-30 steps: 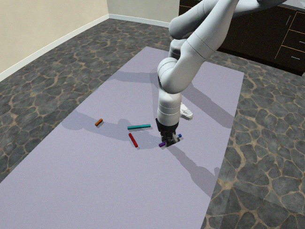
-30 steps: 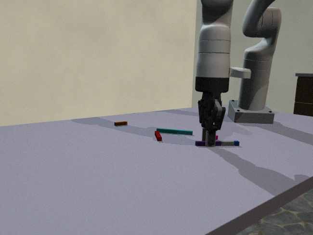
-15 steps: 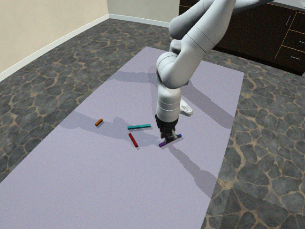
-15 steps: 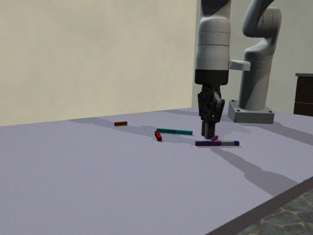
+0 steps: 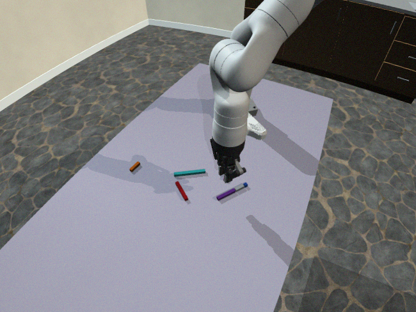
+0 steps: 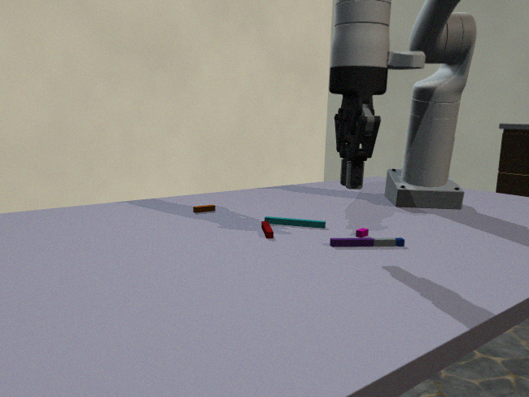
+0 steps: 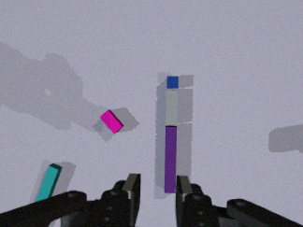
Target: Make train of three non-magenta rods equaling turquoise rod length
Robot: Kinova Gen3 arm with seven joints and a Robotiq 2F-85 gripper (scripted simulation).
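The single grey arm rose from its base point(image 6: 395, 200) on the table point(image 5: 100, 251), bent over, and pointed its forearm straight down. Its black gripper point(image 6: 351, 179) hung above the table, fingers slightly parted and gripping nothing.
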